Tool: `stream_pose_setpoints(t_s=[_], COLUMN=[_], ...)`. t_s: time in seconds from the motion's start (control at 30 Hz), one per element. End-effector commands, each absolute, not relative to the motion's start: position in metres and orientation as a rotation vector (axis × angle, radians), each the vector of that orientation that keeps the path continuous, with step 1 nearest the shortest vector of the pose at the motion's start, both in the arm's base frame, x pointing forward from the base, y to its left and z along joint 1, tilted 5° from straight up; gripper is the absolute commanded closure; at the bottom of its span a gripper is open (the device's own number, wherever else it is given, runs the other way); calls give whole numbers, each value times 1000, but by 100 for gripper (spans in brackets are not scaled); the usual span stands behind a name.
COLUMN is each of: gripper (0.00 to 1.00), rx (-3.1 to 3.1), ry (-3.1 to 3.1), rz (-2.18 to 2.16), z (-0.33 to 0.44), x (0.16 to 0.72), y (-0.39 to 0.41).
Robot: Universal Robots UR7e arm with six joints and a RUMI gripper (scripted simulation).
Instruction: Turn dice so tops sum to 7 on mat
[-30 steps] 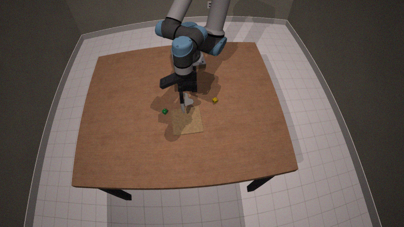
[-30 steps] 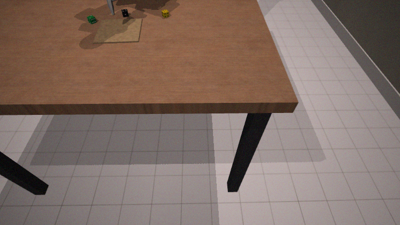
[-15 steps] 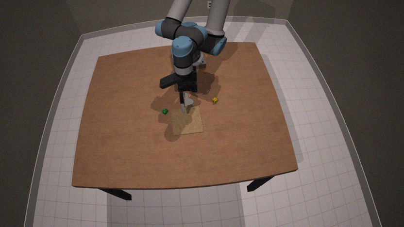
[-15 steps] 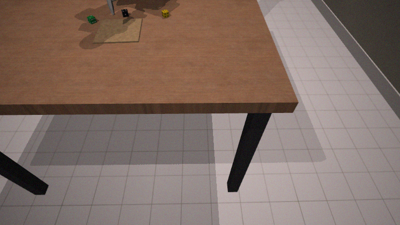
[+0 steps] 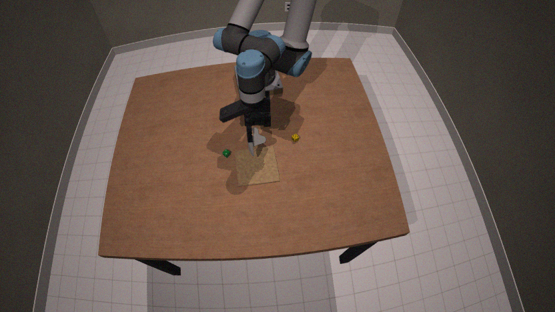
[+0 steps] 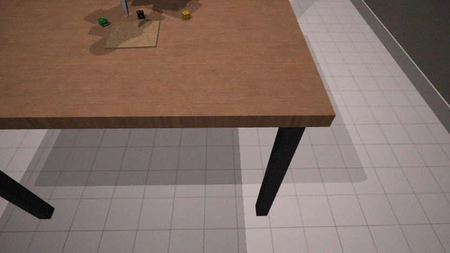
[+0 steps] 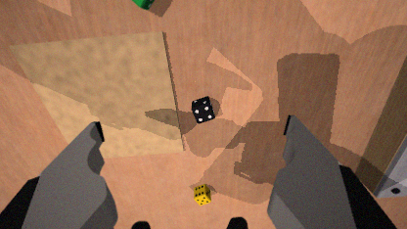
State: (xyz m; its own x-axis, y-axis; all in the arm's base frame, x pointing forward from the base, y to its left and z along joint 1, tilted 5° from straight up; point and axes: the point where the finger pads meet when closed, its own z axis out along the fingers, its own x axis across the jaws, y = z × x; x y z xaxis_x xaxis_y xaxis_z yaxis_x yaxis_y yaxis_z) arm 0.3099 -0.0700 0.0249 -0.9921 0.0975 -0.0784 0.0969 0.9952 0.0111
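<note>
Pale tiled floor surrounds a brown wooden table (image 5: 163, 217) with dark legs, its grain smooth and even. On it lies a thin square tan mat (image 5: 257, 169) with a mottled, cork-like surface. The grey two-jaw gripper (image 7: 196, 161) hangs above the mat's far edge with its jaws spread wide and nothing between them. In the wrist view, a small black cube die with white pips (image 7: 203, 110) lies on bare wood just off the mat's edge, between the two blunt grey fingers. A yellow die with dark pips (image 5: 295, 137) sits right of the gripper, a green die (image 5: 226, 153) left; both are off the mat.
</note>
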Motion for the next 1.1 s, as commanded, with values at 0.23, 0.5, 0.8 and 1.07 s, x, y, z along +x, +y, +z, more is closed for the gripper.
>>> stream_pose_setpoints(t_s=[0.23,0.5,0.8,1.07], gripper=[0,0,0,0], rx=[149,149,149,149], ry=[3058,3058,3058,3058], rz=[10,10,10,10], z=[25,25,26,26], x=[311,313,317,321], y=[-63,-43,-18,14])
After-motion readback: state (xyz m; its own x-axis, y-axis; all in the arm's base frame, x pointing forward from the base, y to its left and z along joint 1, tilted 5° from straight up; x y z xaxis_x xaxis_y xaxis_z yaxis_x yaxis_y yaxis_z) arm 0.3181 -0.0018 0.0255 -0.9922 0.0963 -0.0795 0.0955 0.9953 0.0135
